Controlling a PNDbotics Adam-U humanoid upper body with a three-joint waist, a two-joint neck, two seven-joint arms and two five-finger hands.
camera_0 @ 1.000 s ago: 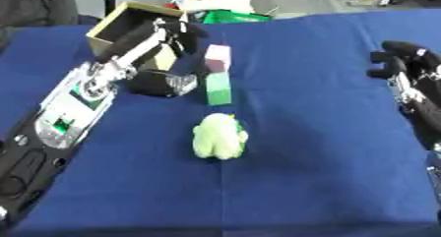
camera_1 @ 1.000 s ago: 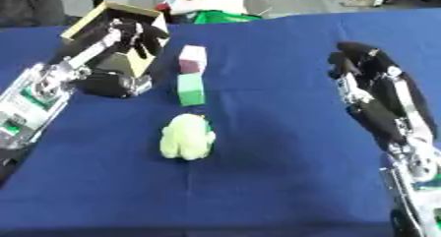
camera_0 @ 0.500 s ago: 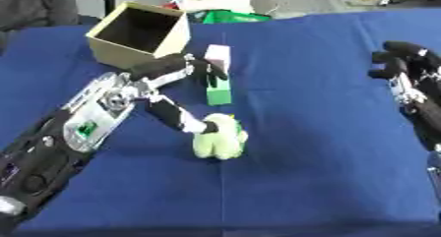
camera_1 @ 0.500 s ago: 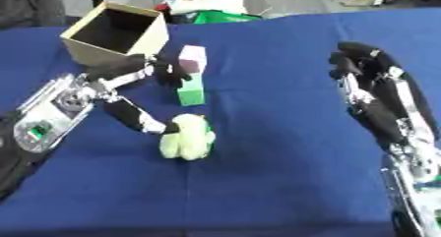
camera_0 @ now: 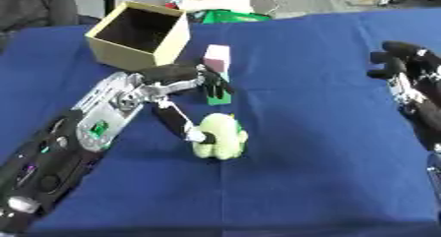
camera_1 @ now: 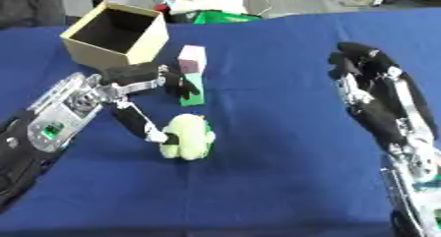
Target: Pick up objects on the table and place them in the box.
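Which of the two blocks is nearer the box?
The pink block; it lies between the box and the green block, which sits by the left hand.

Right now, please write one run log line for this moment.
left robot hand: open, thumb above light green plush toy | right robot hand: idle | open tan cardboard box: looks empty

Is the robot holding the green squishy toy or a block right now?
Nothing is clearly held yet. The left hand is spread: thumb tip above the light green toy's left side, fingers by the green block. The right hand holds nothing.
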